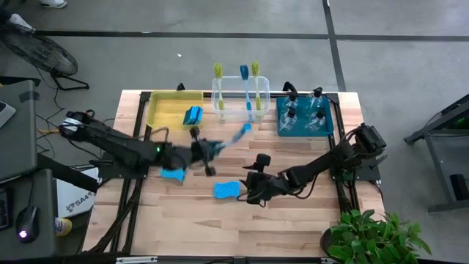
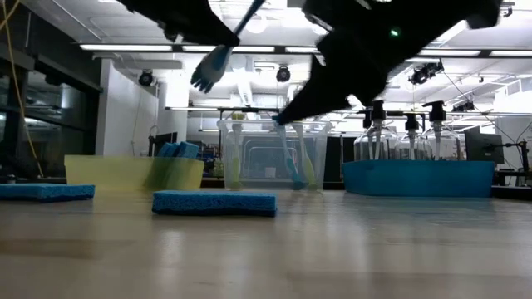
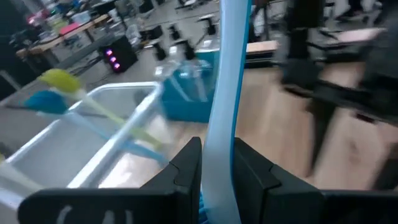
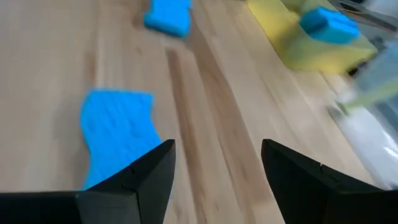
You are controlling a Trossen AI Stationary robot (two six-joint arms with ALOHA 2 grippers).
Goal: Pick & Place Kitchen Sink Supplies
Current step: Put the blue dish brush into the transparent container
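My left gripper (image 1: 211, 150) is over the table's middle, shut on a blue dish brush (image 1: 234, 136) whose handle end points toward the clear bin. My right gripper (image 4: 217, 162) is open, low over the table just right of a blue sponge (image 1: 226, 190) that lies flat on the wood (image 4: 118, 134). A second loose sponge (image 1: 174, 174) lies flat nearer the left arm. A third sponge (image 1: 193, 114) sits in the yellow bin (image 1: 165, 110). Three brushes (image 1: 247, 88) stand in the clear bin, leaning on its rim. Spray bottles (image 1: 304, 114) stand in the teal bin. My left gripper pinches the blue brush by its handle (image 3: 221, 149), between the two fingers (image 3: 186, 167), at the part next to the head. The handle runs on past the fingertips, along the fingers. The brush is lifted clear of the table, slanting toward the far right.
The yellow, clear (image 1: 240, 99) and teal (image 1: 305, 128) bins line the table's far edge. Bare wood lies along the near half of the table. A potted plant (image 1: 370, 235) stands at the near right corner. The two arms are close over the table's middle.
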